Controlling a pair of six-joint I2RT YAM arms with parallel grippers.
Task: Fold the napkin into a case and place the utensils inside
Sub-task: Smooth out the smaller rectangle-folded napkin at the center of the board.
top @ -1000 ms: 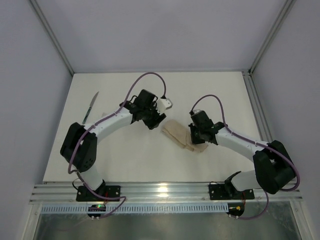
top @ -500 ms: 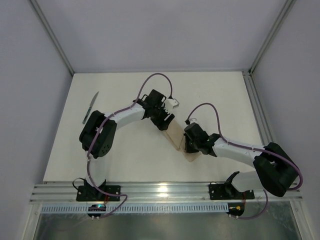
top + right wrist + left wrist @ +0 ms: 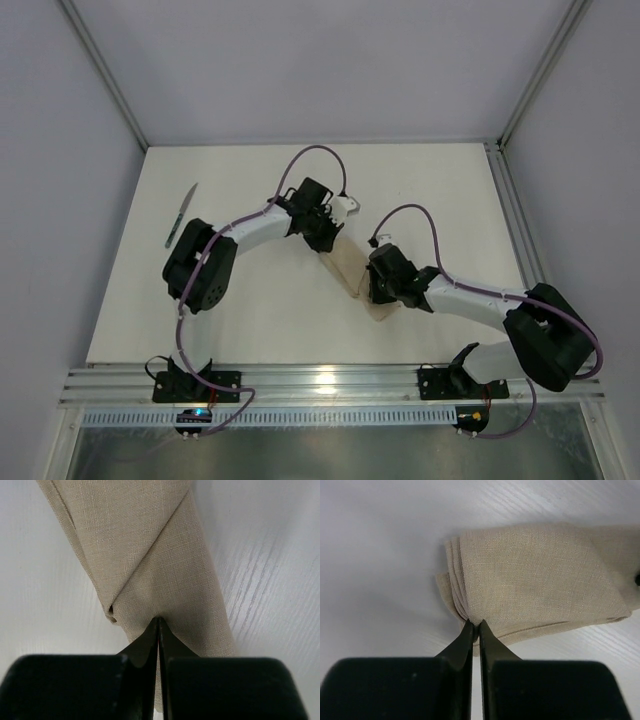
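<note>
The napkin (image 3: pixel 350 265) lies mid-table as a long, narrow beige packet running diagonally from far left to near right. My left gripper (image 3: pixel 328 240) is at its far end, and in the left wrist view the gripper (image 3: pixel 475 625) is shut, pinching the layered edge of the cloth (image 3: pixel 535 580). My right gripper (image 3: pixel 378 290) is at the near end. In the right wrist view the gripper (image 3: pixel 158 620) is shut on a pucker of the folded napkin (image 3: pixel 150 545). One utensil (image 3: pixel 181 214), with a dark green handle and a silver blade, lies at the far left, apart from both arms.
The white table (image 3: pixel 250 320) is bordered by grey walls on the left, right and back. An aluminium rail (image 3: pixel 330 385) carrying both arm bases runs along the near edge. The left arm's elbow (image 3: pixel 195 275) rises over the table's left half.
The napkin stayed a narrow diagonal strip but turned a little, its near end shifting left and nearer. My left gripper moved right onto its far end and closed. My right gripper shifted slightly left and nearer, staying shut.
</note>
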